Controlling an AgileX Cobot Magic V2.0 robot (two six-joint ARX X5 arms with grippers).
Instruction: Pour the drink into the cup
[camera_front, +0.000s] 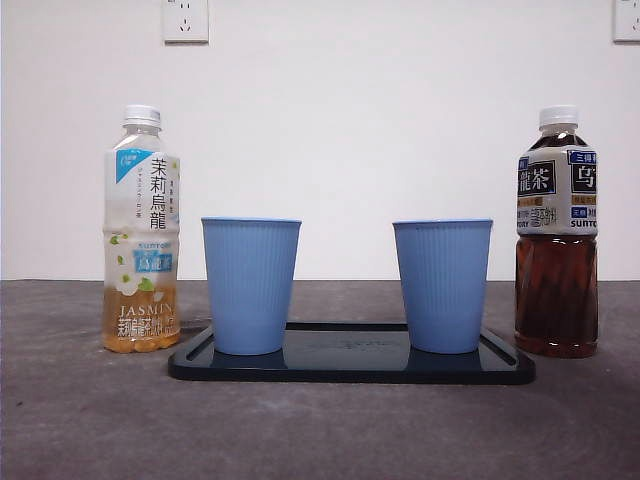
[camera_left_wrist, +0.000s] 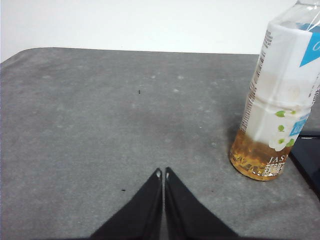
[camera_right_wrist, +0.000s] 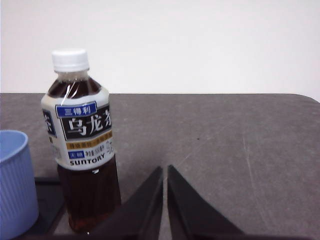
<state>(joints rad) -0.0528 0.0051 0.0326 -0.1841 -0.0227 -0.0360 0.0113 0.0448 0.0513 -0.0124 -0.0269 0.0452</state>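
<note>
The left gripper (camera_left_wrist: 163, 173) has its jaws pressed together, empty, low over the grey table (camera_left_wrist: 100, 125); the right gripper (camera_right_wrist: 165, 170) is likewise closed on nothing. Neither touches a bottle.

From the left gripper the jasmine bottle (camera_left_wrist: 277, 100) stands near, ahead and off to one side, upright, its long axis vertical. From the right gripper the oolong bottle (camera_right_wrist: 82, 140) stands just beside the jaws and slightly ahead, also upright. Each arm is nearer its own bottle, and which drink is meant the task does not say. Either way the jaws would have to part and come at the bottle from the side, across its vertical axis.

In the front view the jasmine bottle (camera_front: 142, 235) is only about a quarter full of pale amber tea; the oolong bottle (camera_front: 557, 235) is nearly full and dark brown. Both are clear plastic with white screw caps on and glossy printed wraps, likely slick to grip. Two blue ribbed cups (camera_front: 251, 285) (camera_front: 442, 285), tapered and open-mouthed, stand apart on a shallow black tray (camera_front: 350, 372) between the bottles, each cup near one bottle. The table looks matte and slightly rough
</note>
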